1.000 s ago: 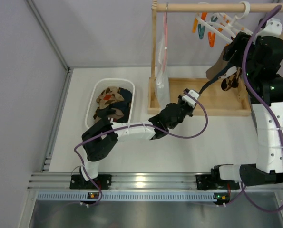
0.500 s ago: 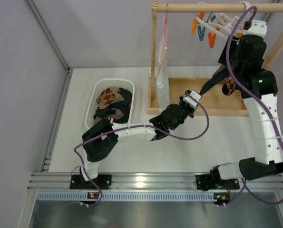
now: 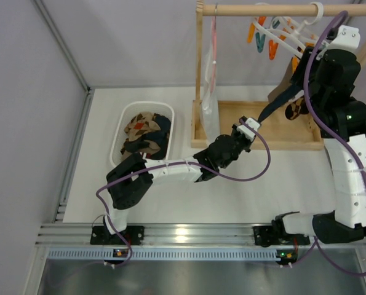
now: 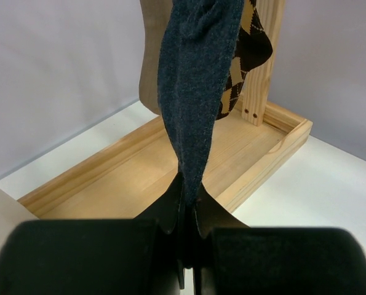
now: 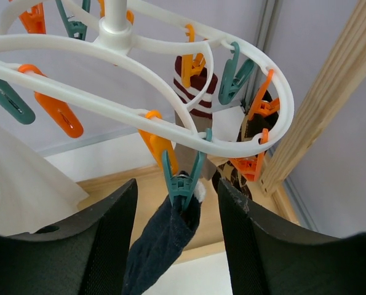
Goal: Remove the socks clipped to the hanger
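Observation:
The white oval hanger (image 5: 170,132) with orange and teal clips hangs from the wooden rail (image 3: 262,9). A dark navy sock (image 5: 161,239) hangs from a teal clip (image 5: 184,178), stretched down to my left gripper (image 4: 189,212), which is shut on its lower end (image 4: 195,92). My right gripper (image 5: 176,203) is open, its fingers either side of that teal clip. A taupe sock with a red-and-white striped cuff (image 5: 194,92) and a brown-and-tan argyle sock (image 5: 241,178) hang from orange clips behind.
A white basket (image 3: 147,134) at the left holds removed socks. The wooden rack base (image 3: 275,126) and post (image 5: 321,98) stand close. A white cloth bag (image 3: 208,92) hangs on a pink wire hanger at the rack's left.
The right arm shifted and turned slightly, staying at about the same height just below the hanger. The left arm has held still with the navy sock.

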Available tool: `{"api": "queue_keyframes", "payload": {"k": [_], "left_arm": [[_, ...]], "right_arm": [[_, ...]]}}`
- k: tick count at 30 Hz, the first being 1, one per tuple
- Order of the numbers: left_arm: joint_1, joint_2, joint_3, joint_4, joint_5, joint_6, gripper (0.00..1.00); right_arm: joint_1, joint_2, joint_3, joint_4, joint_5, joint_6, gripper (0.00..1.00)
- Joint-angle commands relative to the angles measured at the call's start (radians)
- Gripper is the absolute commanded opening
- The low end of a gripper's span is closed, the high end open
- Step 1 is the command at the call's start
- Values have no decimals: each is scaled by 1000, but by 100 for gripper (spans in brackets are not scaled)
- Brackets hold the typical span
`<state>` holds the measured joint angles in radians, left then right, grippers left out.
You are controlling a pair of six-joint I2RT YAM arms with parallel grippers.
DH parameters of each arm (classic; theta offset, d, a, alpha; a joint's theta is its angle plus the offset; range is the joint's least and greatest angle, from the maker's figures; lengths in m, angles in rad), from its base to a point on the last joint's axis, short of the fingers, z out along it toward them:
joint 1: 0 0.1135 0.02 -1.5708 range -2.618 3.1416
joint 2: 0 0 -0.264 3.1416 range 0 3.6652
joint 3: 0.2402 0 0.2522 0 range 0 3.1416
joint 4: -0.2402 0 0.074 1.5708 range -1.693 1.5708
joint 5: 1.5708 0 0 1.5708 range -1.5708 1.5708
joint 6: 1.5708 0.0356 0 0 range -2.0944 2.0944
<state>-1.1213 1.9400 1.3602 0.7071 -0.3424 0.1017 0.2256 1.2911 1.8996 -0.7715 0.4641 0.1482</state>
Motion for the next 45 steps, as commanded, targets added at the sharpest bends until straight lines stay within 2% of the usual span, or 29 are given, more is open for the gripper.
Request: {"api": "queue_keyframes", "payload": {"k": [1, 10, 15, 27, 32, 37, 40, 42, 44, 45], "left_arm": [[-6, -7, 24, 54, 0, -19, 0], [-6, -16, 13, 55, 11, -25, 0], [-6, -24, -1, 55, 11, -30, 0], [-6, -29, -13, 55, 10, -37, 0], [-6, -27, -13, 55, 6, -40, 0], [-6, -26, -19, 55, -3, -54, 0], [-6, -45, -42, 55, 0, -79, 0], [-6, -85, -82, 54, 14, -97, 0], [-6, -152, -125, 54, 61, -146, 0], [-6, -179, -169, 54, 77, -177, 0]], "right_arm": [[11, 28, 19, 12, 50, -29, 52], [6, 103, 13, 44, 108, -45, 50], [-3, 132, 21, 72, 139, -62, 43], [-25, 125, 3, 109, 99, -78, 35], [-29, 97, -25, 126, 67, -68, 20], [-35, 86, -33, 132, 35, -59, 15], [-43, 80, -37, 130, 25, -56, 20], [-45, 63, -60, 129, 13, -47, 39], [-45, 27, -111, 143, -1, -36, 54], [-45, 8, -134, 156, -11, -32, 57]]}}
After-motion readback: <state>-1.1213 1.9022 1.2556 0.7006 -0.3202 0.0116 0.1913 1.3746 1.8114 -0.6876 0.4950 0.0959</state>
